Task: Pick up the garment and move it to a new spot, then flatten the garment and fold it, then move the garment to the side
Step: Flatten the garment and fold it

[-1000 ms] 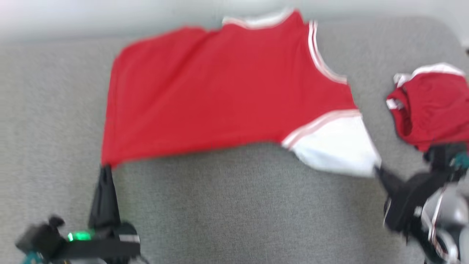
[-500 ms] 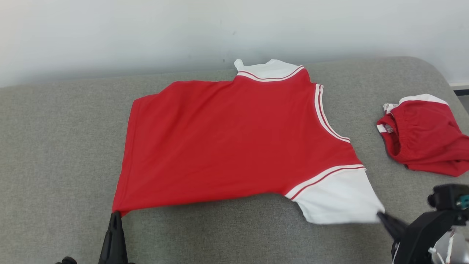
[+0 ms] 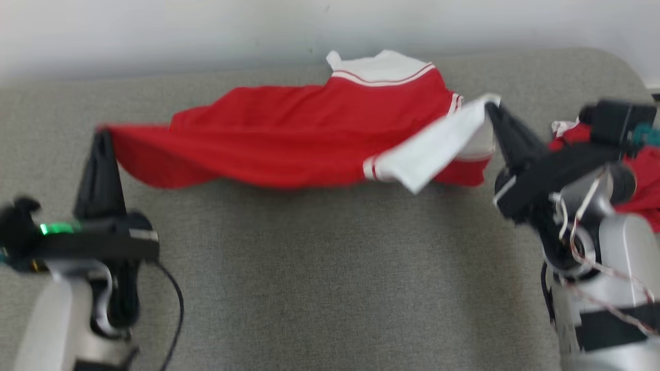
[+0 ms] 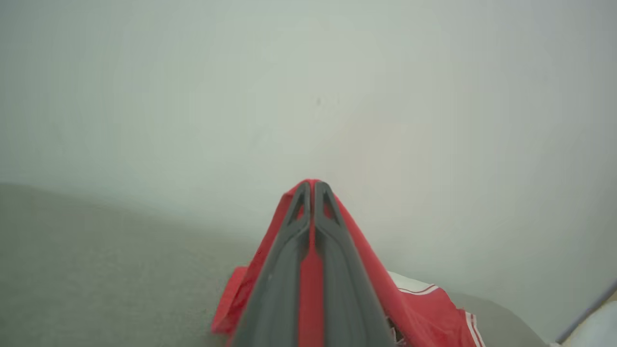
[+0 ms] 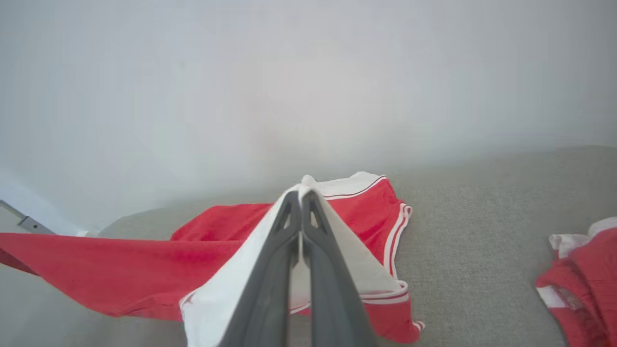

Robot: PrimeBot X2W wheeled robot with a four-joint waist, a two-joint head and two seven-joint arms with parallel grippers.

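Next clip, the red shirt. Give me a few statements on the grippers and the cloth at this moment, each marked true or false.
1. The left gripper is shut on a red corner of the shirt. True.
2. The right gripper hangs open. False: it is shut on the white sleeve.
3. The shirt lies flat all over. False: its near edge is raised between the grippers, off the grey surface.
4. A second red garment lies by the right gripper. True.

I hold both arms spread wide, fingers pointing away from me. My left tool [image 3: 103, 135] is clamped on the shirt [image 3: 289, 149] corner, and my right tool [image 3: 492, 105] on its sleeve.
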